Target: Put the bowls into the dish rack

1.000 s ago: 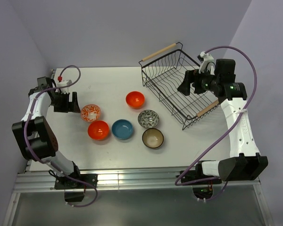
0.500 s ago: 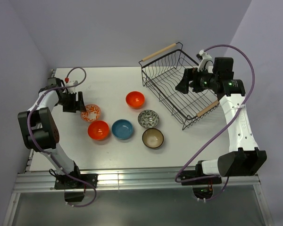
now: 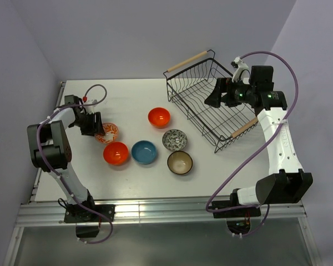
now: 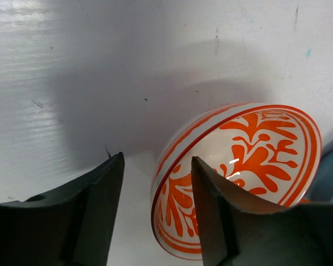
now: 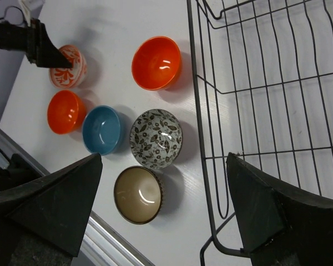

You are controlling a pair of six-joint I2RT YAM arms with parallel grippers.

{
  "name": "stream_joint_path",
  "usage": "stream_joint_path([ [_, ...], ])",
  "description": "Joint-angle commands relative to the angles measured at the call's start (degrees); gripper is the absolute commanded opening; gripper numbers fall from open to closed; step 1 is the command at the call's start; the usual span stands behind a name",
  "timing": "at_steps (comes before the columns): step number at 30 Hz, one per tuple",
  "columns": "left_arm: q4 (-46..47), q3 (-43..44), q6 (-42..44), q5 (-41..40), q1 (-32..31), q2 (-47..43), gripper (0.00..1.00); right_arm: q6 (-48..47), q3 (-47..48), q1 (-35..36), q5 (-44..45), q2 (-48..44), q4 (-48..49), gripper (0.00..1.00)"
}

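My left gripper (image 3: 95, 125) (image 4: 155, 213) is open and low at the table. The near rim of the orange-and-white patterned bowl (image 3: 109, 132) (image 4: 255, 152) lies between its fingers, one finger over the bowl's inside and one outside. My right gripper (image 3: 213, 97) (image 5: 164, 158) is open and empty, held above the black wire dish rack (image 3: 195, 108) (image 5: 255, 88), which holds no bowls. On the table sit two orange bowls (image 3: 159, 117) (image 3: 116, 153), a blue bowl (image 3: 144, 152), a grey-and-white patterned bowl (image 3: 175, 139) and a brown bowl with a beige inside (image 3: 180, 162).
The rack stands at the back right, turned at an angle, with wooden handles at its far (image 3: 187, 61) and near (image 3: 244, 127) ends. A purple wall runs behind the table and along both sides. The table's front edge has a metal rail (image 3: 155, 210).
My left gripper has moved right, from beside the table's left edge to the patterned bowl, and now straddles its rim. My right gripper has shifted slightly left over the rack.
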Motion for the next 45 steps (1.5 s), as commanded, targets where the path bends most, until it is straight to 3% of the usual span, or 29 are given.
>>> stream_joint_path([
  [1,2.1,-0.9,-1.0,-0.2,-0.7,0.5,0.56,3.5,1.0,0.1,-2.4,0.0,3.5,1.0],
  [4,1.9,-0.9,-0.6,0.1,-0.8,1.5,0.44,4.4,1.1,0.1,-3.9,0.4,3.9,1.0],
  [9,3.0,-1.2,-1.9,-0.5,-0.9,3.1,0.41,5.4,2.6,0.2,-5.8,1.8,3.3,1.0],
  [12,3.2,-0.9,-2.6,-0.5,-0.9,3.8,0.35,5.9,3.2,0.1,-6.1,2.2,3.2,1.0],
  [15,2.6,0.1,-3.4,-1.1,-0.9,4.1,0.18,6.6,2.9,0.1,-5.2,1.7,3.9,1.0],
  [16,2.3,0.4,-3.7,-1.5,-0.9,4.1,0.02,7.1,2.5,0.2,-4.5,0.8,5.2,1.0],
  [17,2.1,1.3,-4.1,-1.9,-0.9,3.6,0.0,8.0,1.9,0.2,-3.5,0.2,6.1,1.0],
  [22,-1.9,6.9,-4.9,0.9,-0.7,-0.2,0.0,10.9,0.2,0.2,-4.4,-3.0,10.7,1.0],
  [26,-5.2,17.0,-6.0,10.9,0.7,-6.7,0.0,14.5,1.7,0.2,-9.9,-3.0,12.6,1.0],
  [29,-3.3,19.3,-10.6,17.4,0.4,-12.8,0.0,20.3,1.0,0.3,-15.2,-3.1,18.0,1.0],
  [31,-0.7,18.3,-14.2,17.8,-1.0,-16.3,0.0,24.9,-2.6,0.4,-17.9,-3.9,25.8,1.0],
  [35,8.2,14.8,-20.0,16.6,-4.5,-25.5,0.0,33.3,-5.3,4.0,-19.3,-3.3,32.5,1.0],
  [41,14.8,10.4,-27.2,16.2,-7.5,-32.2,0.0,30.9,-1.3,15.5,-15.4,-0.6,30.9,1.0],
  [45,20.9,5.4,-31.1,22.0,-8.8,-35.8,0.0,25.5,2.1,21.9,-11.8,1.6,27.8,1.0],
])
